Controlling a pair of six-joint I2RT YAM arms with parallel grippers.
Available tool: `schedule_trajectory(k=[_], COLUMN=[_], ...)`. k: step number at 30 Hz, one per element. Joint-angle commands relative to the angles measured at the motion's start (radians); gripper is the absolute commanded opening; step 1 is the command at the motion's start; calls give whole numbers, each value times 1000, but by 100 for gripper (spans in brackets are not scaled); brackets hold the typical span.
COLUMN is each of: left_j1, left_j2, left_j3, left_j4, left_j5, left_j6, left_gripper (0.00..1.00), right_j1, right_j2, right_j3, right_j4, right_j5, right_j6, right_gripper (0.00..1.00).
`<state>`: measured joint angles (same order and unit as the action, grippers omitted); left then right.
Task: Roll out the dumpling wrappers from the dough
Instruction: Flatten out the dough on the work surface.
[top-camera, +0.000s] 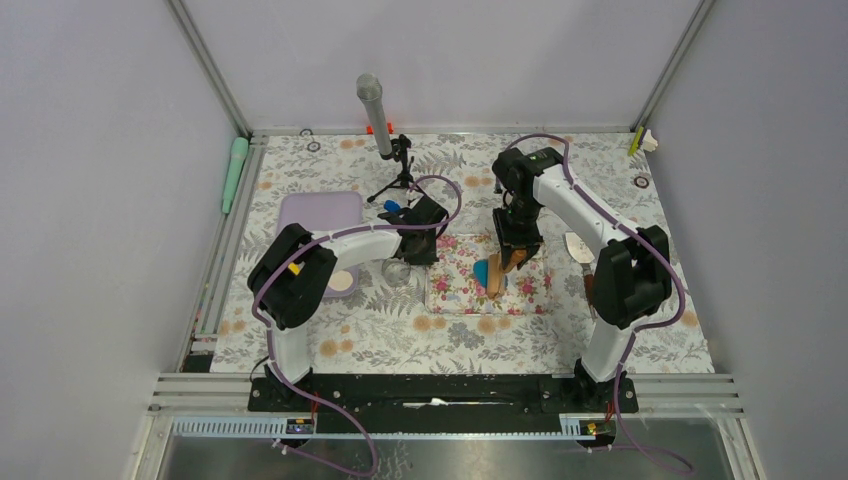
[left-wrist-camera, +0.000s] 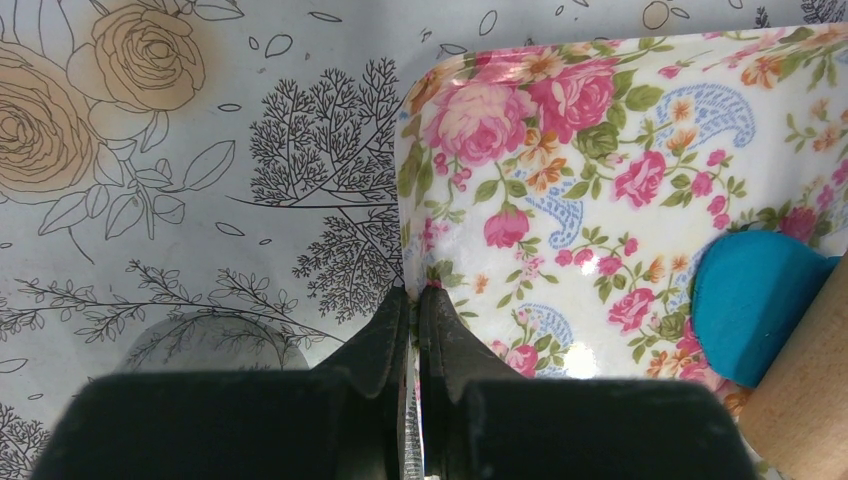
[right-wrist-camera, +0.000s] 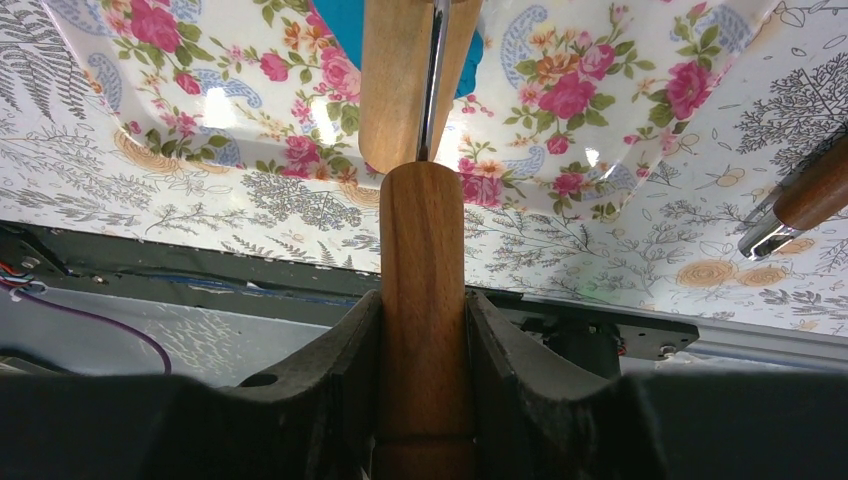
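Flattened bright blue dough (top-camera: 482, 270) (left-wrist-camera: 745, 300) (right-wrist-camera: 345, 25) lies on the floral pink mat (top-camera: 455, 282) (left-wrist-camera: 600, 150) (right-wrist-camera: 610, 90). On the dough rests the drum of the wooden roller (top-camera: 496, 277) (left-wrist-camera: 805, 400) (right-wrist-camera: 395, 80). My right gripper (top-camera: 516, 255) (right-wrist-camera: 423, 300) is shut on the roller's handle, above the mat's middle. At the mat's left edge my left gripper (top-camera: 424, 246) (left-wrist-camera: 415, 292) is shut, pinching the rim. No finished dumpling wrappers are in view.
A lavender tray (top-camera: 318, 215) sits left of the mat, with a pale round disc (top-camera: 342, 282) in its front part. A microphone on a tripod (top-camera: 376, 112) stands at the back. A wood-handled tool (top-camera: 578, 248) (right-wrist-camera: 800, 200) lies right of the mat.
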<state>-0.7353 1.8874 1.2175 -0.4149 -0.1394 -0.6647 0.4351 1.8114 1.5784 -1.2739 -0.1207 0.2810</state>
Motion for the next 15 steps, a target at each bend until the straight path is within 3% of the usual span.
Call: schedule_trajectory(k=[1,12,15], left_j1=[-3,-3,-3], left_j2=[-12,-15,-20], left_j3=[-8,-16,-11], left_j4=[-99,-107,-114], left_j5=[-2,-21,-24], left_j6=[48,56,61], left_gripper=[0,0,0], right_j1=[-7,-7,-7], right_j2=[39,16,-29], right_j3=[-58,-43,-5], right_j4=[9,-15,-11], right_j5=[189,247,181], right_j6=[1,18,11], right_gripper=[0,0,0])
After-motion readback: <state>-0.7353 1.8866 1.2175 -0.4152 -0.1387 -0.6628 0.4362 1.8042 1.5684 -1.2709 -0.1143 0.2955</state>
